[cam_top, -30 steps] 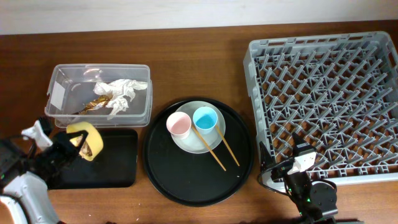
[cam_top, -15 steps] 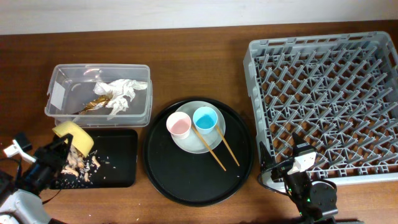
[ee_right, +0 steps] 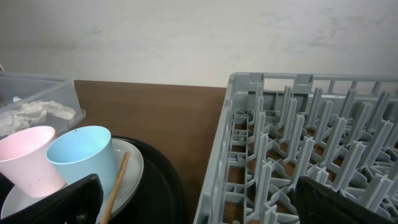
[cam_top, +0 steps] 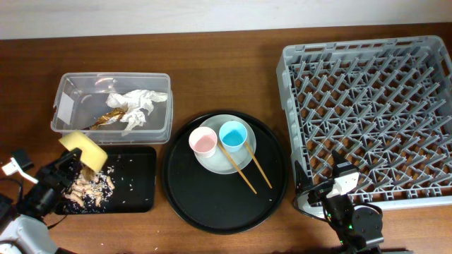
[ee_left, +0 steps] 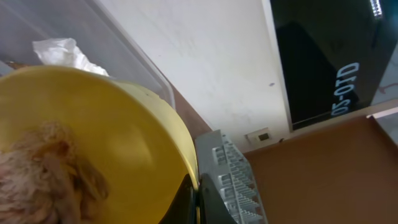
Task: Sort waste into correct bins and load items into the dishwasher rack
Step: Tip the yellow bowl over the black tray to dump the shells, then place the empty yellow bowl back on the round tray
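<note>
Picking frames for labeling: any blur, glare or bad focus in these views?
Overhead: evenly lit, sharp, no strong glare. Left wrist: steeply tilted, the yellow bowl fills the near field and looks soft. Right wrist: crisp on the rack and blue cup; its own jaws are dark, soft shapes in the bottom corners.

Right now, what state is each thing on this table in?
yellow bowl: tilted over the shallow black tray, food scraps inside
left gripper: shut on the yellow bowl
right gripper: open, empty
shallow black tray: scattered with food scraps
clear tub: holds paper and wrapper
pink cup: upright, empty
blue cup: upright, empty
chopsticks: lying across plate
dishwasher rack: empty
</note>
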Robot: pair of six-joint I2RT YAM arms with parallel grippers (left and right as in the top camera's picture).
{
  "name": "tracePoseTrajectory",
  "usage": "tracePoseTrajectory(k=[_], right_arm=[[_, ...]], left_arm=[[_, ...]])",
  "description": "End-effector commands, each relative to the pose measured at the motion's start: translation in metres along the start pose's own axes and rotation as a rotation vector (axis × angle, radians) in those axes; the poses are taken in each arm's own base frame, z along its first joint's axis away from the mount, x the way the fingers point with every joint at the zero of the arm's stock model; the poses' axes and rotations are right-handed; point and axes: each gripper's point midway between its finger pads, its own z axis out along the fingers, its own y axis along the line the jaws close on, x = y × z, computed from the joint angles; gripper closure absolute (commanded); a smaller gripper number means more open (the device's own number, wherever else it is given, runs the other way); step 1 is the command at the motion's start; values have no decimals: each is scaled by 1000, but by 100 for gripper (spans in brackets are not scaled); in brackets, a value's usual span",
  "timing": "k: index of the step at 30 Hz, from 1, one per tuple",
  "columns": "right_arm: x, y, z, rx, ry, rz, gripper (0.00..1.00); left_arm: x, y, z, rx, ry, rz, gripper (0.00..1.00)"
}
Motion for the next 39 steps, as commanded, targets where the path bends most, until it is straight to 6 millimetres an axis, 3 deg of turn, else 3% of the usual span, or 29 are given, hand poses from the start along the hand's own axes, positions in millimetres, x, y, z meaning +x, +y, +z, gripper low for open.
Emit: tracePoseTrajectory(k=[1, 12, 23, 26, 27, 39], right_arm=[[2, -1, 0, 0, 2, 9, 1], [2, -1, 0, 0, 2, 9, 1], [2, -1, 0, 0, 2, 9, 2], [2, -1, 0, 0, 2, 9, 1], [2, -1, 0, 0, 2, 9, 2], [2, -1, 0, 0, 2, 9, 1]], left_arm=[[2, -9, -1, 40, -1, -7, 100], [3, -24, -2, 127, 4, -40, 100], [2, -24, -1, 130, 11, -53, 100], [-2, -15, 0, 73, 6, -57, 100], [-1, -25, 0, 131, 15, -60, 100], [7, -31, 12, 155, 67, -39, 100]])
